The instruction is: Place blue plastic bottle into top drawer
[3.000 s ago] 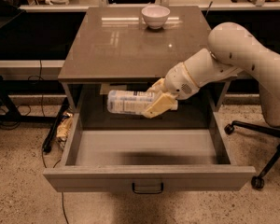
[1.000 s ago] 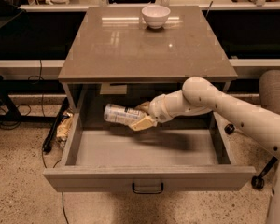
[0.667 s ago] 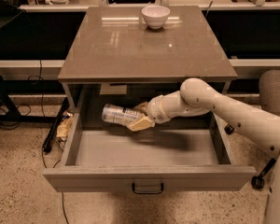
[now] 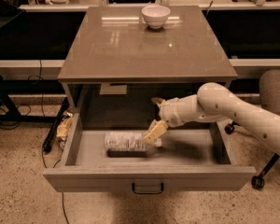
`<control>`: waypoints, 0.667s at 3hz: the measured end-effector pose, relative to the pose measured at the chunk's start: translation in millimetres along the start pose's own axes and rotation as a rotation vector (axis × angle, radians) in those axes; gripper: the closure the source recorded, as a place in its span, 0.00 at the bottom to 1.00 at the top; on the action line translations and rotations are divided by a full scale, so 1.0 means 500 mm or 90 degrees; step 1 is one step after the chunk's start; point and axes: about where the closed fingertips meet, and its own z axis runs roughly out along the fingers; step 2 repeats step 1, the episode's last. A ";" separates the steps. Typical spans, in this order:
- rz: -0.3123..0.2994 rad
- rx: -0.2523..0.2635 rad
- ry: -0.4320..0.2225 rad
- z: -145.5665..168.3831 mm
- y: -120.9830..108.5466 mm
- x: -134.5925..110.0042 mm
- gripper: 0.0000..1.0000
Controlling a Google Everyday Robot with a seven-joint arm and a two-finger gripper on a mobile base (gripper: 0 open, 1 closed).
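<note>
The blue plastic bottle (image 4: 127, 142) lies on its side on the floor of the open top drawer (image 4: 84, 177), left of centre, with its white cap pointing right. My gripper (image 4: 153, 118) is inside the drawer opening, just right of and above the bottle's cap end. It is open: the lower finger (image 4: 155, 130) hangs by the cap and the upper finger (image 4: 157, 100) is raised well apart. The bottle rests free on the drawer floor. The drawer's dark handle (image 4: 148, 188) shows at the front centre.
A white bowl (image 4: 156, 16) stands at the back of the table top (image 4: 130, 50). My arm reaches in from the right over the drawer's right side. An office chair (image 4: 273, 94) stands at the right. Cables and clutter (image 4: 63, 127) lie on the floor at the left.
The bottle has gone from being held above the drawer floor to lying on it. My gripper has moved down into the drawer, opened and let it go.
</note>
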 end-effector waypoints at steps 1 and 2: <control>0.021 0.045 0.001 -0.075 0.008 0.028 0.00; 0.021 0.045 0.001 -0.075 0.008 0.028 0.00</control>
